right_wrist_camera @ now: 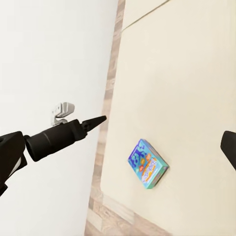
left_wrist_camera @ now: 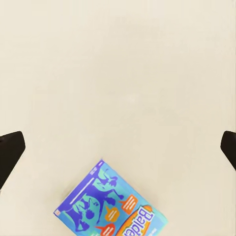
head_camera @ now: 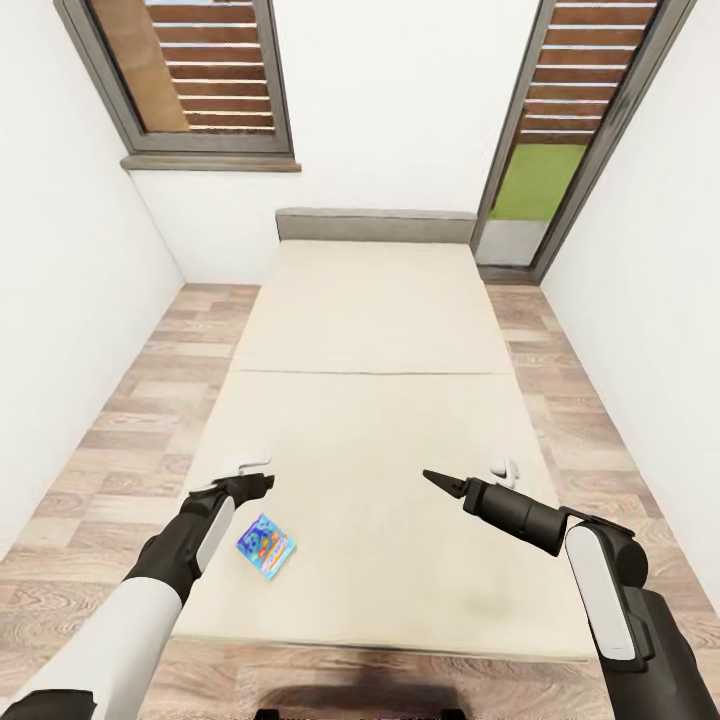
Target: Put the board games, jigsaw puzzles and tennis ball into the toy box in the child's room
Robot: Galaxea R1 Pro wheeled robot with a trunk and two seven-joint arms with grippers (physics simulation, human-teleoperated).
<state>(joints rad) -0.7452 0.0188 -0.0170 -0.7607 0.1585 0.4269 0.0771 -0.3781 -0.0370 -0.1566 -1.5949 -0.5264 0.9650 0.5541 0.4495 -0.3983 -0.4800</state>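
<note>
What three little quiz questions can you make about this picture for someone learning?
1. True or false: the blue board game lies flat on the bed.
2. Which gripper is nearer the game? A) left gripper B) right gripper
3. Fill in: the left gripper's fingers are spread ____.

Key: 1 true; 2 A; 3 open, holding nothing.
</note>
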